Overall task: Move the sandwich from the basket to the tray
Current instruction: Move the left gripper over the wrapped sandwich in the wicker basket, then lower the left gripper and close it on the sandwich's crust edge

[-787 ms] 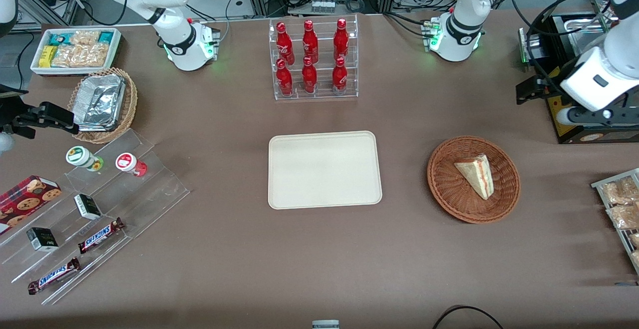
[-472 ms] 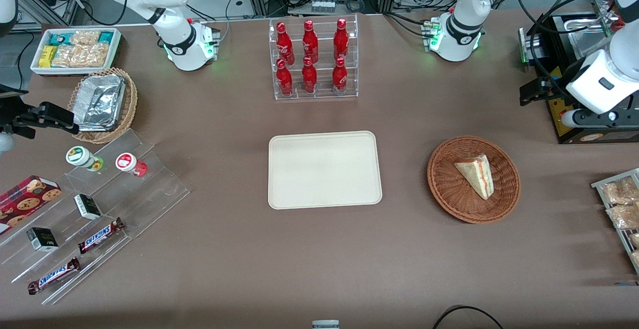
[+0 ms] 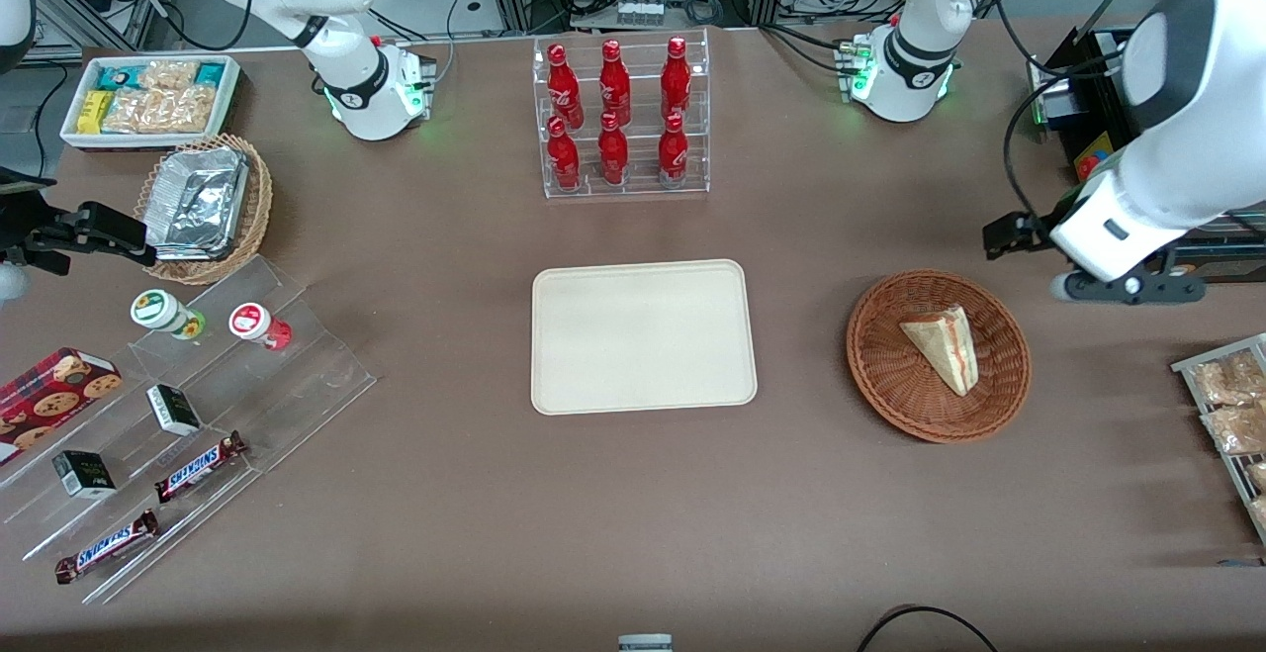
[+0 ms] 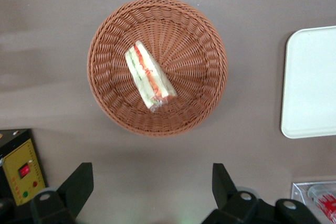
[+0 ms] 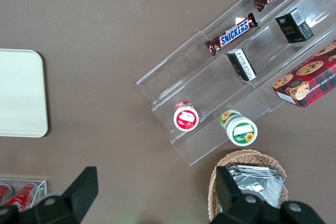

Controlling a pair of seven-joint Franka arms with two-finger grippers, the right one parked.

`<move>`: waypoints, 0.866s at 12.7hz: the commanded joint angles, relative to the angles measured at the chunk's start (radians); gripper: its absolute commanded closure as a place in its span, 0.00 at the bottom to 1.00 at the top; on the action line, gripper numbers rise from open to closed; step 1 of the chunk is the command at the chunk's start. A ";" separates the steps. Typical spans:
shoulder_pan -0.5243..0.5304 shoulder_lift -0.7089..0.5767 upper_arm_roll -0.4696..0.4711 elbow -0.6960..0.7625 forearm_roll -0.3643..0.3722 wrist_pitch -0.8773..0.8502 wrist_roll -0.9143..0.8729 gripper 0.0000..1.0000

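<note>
While sandwich [image 4: 149, 77] lies in basket [image 4: 207, 51] | gripper [image 4: 152, 192] hovers above, fingers [image 4: 79, 184] spread

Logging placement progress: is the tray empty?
Empty: cream-beige rectangular tray shows bare surface. Left gripper, open, hovers near the basket.

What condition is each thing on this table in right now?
Triangular sandwich: lying in the basket, untouched.
Reddish-brown wicker basket: holds only the sandwich.
Cream rectangular tray: empty.
Left arm's gripper: open, above the table beside the basket.
Red bottles: upright in their clear rack.
</note>
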 commanded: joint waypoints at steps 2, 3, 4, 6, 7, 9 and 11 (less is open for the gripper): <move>-0.004 0.000 0.004 -0.111 0.002 0.143 0.008 0.00; -0.004 0.005 0.004 -0.134 0.002 0.174 0.008 0.00; -0.002 0.007 0.004 -0.174 0.000 0.221 0.005 0.00; -0.001 0.019 0.006 -0.232 0.000 0.293 -0.035 0.00; -0.001 0.031 0.004 -0.252 0.000 0.322 -0.055 0.00; 0.004 0.045 0.006 -0.277 -0.001 0.358 -0.063 0.00; 0.008 0.045 0.009 -0.312 -0.003 0.401 -0.090 0.00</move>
